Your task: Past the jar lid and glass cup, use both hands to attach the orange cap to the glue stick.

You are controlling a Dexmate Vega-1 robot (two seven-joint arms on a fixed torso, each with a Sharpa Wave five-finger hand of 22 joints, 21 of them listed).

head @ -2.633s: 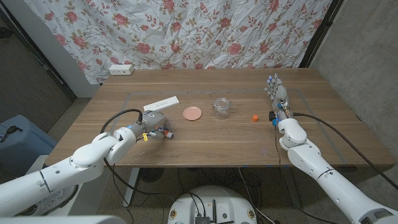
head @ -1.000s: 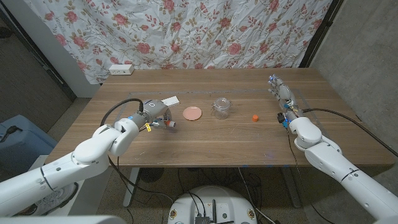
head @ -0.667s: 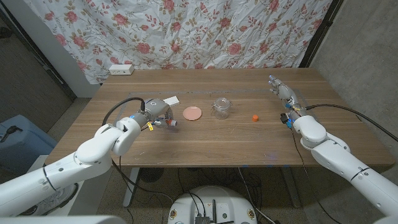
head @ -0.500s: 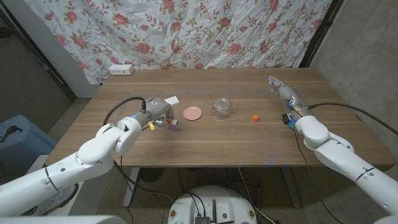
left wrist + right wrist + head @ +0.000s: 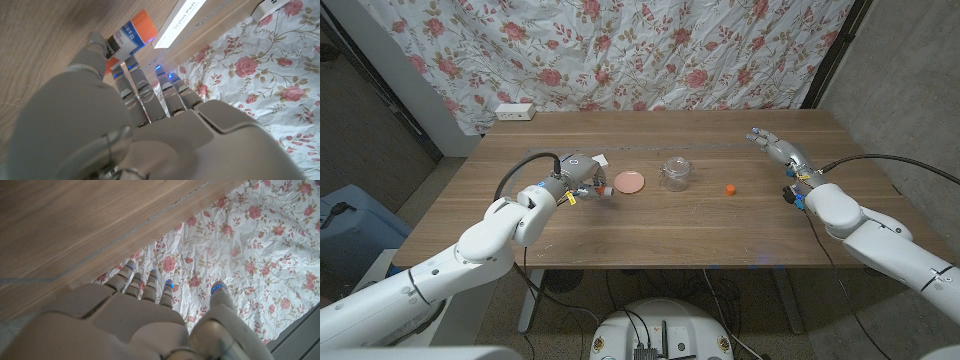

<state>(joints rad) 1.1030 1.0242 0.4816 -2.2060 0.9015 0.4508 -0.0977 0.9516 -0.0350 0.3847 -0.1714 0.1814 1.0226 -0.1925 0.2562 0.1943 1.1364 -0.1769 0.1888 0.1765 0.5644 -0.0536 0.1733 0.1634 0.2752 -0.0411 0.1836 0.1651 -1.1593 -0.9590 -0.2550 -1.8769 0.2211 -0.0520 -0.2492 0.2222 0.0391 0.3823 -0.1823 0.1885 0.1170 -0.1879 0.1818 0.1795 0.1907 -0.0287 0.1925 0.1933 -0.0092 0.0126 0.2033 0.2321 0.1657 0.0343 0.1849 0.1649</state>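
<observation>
Since the earlier frames the left hand (image 5: pixel 578 178) has travelled from the table's near-left area up toward the pink jar lid, carrying the glue stick (image 5: pixel 601 187) with it, and the right hand (image 5: pixel 775 148) has drifted out toward 3 o'clock, away from the orange cap (image 5: pixel 731 188), which has not moved.

Seen from the left wrist, the glue stick (image 5: pixel 127 40) is a smooth cylinder with a white printed label and an orange band, pinched by the grey, hard-shelled fingers (image 5: pixel 95 50) of the left hand (image 5: pixel 125 100). In the head view it sits at about 9 o'clock from the table's centre, just beside the jar lid (image 5: pixel 629 182), a flat, glossy pink disc. At the lid's 3 o'clock stands the glass cup (image 5: pixel 675 172), clear and squat. The cap, a tiny bright orange piece, lies farther along at 3 o'clock, well apart from the glue stick, with the lid and cup between them.

The right hand hovers at the cap's 2 o'clock, fingers spread and holding nothing; its wrist view shows the fingertips (image 5: pixel 150 282) apart over the table edge.

A white flat box marked as a stylus pen (image 5: pixel 594 160) lies just behind the left hand. The wooden table (image 5: pixel 660 230) is matte and grained, with faint tape lines. At its far left edge, about 11 o'clock, sits a white power strip (image 5: pixel 514 111); a rose-printed floral curtain (image 5: pixel 650 50) hangs behind, creased.
</observation>
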